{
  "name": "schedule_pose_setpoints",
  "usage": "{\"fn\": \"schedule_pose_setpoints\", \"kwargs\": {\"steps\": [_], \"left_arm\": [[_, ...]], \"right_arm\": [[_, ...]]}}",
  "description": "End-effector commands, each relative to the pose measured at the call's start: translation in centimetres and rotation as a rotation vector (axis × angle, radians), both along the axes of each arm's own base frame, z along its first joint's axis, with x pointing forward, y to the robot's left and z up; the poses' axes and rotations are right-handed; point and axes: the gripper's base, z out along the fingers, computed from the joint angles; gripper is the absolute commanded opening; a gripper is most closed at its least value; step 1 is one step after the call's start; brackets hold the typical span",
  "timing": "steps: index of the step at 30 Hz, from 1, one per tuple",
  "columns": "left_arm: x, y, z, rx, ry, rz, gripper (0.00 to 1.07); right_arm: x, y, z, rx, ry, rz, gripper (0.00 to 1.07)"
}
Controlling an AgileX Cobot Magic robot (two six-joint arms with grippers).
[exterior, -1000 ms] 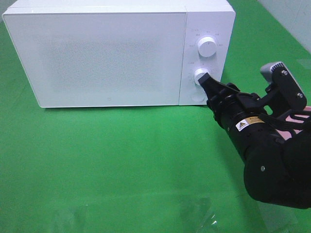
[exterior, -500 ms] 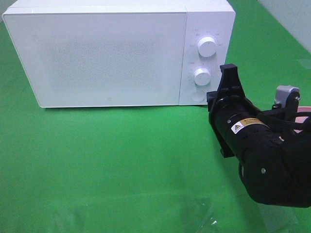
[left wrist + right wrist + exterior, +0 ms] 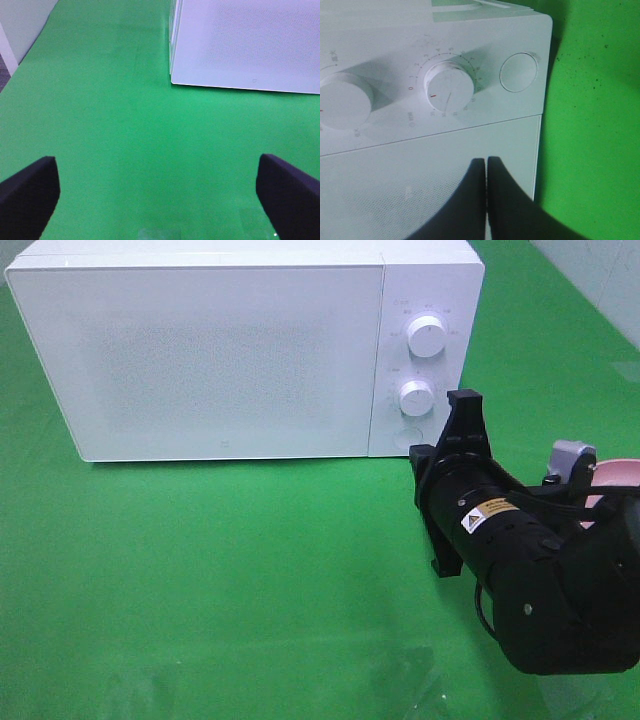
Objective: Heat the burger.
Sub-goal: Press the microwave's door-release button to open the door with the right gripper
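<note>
Microwave (image 3: 220, 360): white, door finely grey-dotted. Dials (image 3: 449, 89): white, red index marks. Cloth (image 3: 220, 570): plain green. Arm (image 3: 545, 580): black, yellow-white label (image 3: 483, 515). Plate (image 3: 615, 472): pink.

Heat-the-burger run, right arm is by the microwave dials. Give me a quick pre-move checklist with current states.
1. Microwave door shut: ok.
2. Whether the burger is inside: cannot tell. It shows in no view and the door hides the interior.
3. Right gripper shut, holding nothing: ok.
4. Right gripper clear of the lower knob: ok. A gap shows in the high view.
5. Setting of the lower knob: near the low end. Its red mark can be read against the scale.
6. Left gripper open and empty over the green cloth: ok.
</note>
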Motion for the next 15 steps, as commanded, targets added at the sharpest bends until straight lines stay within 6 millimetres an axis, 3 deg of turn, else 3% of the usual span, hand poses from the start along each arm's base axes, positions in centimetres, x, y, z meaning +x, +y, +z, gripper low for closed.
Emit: {"fn": "schedule_pose_setpoints", "kwargs": {"steps": [1,15], "left_arm": [[-0.3,0.0,0.0,-0.001,-0.018,-0.002,1.01],[-0.3,0.0,0.0,-0.001,-0.018,-0.002,1.01]], "right_arm": [[0.5,0.0,-0.1,0.038,-0.041,0.009,0.00],[4.0,-1.0,-1.3,0.076,-0.083,0.054,0.00]]}}
